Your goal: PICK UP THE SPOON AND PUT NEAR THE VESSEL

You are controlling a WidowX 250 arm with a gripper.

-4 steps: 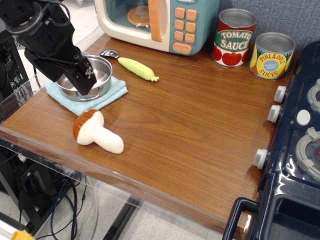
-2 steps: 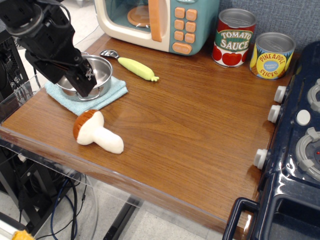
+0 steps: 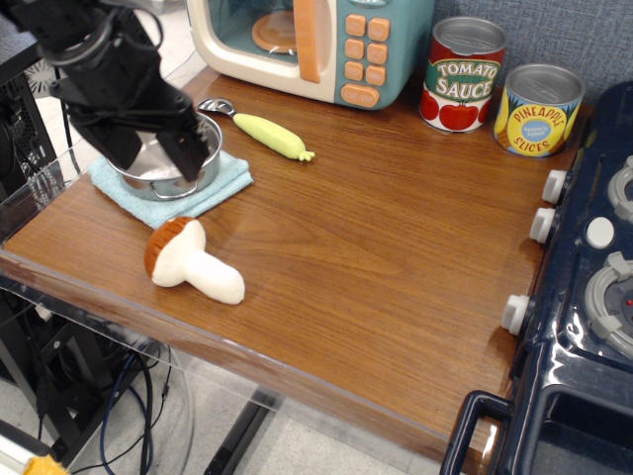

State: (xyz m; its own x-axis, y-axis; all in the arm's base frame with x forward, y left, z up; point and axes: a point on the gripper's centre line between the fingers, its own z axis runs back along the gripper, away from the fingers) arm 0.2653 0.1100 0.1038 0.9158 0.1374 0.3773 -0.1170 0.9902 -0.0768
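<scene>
Wood-grain tabletop (image 3: 376, 247) filled most of the view, with a toy microwave (image 3: 312, 45) at its back edge and two cans beside it, one labelled tomato sauce (image 3: 465, 74), the other pineapple slices (image 3: 538, 109). A dark blue toy stove (image 3: 584, 287) with white knobs stood along the right side. At the left, a small metal pot (image 3: 163, 170) sat on a folded light blue cloth (image 3: 213, 188). The black gripper (image 3: 158, 156) hung over the pot, covering much of it, its two fingers spread apart with nothing between them. The spoon (image 3: 259, 131) lay on the wood just behind the pot and cloth, its shiny bowl toward the microwave and its pale yellow-green handle pointing right. A plush mushroom (image 3: 188, 259) lay near the front edge, just in front of the cloth.
</scene>
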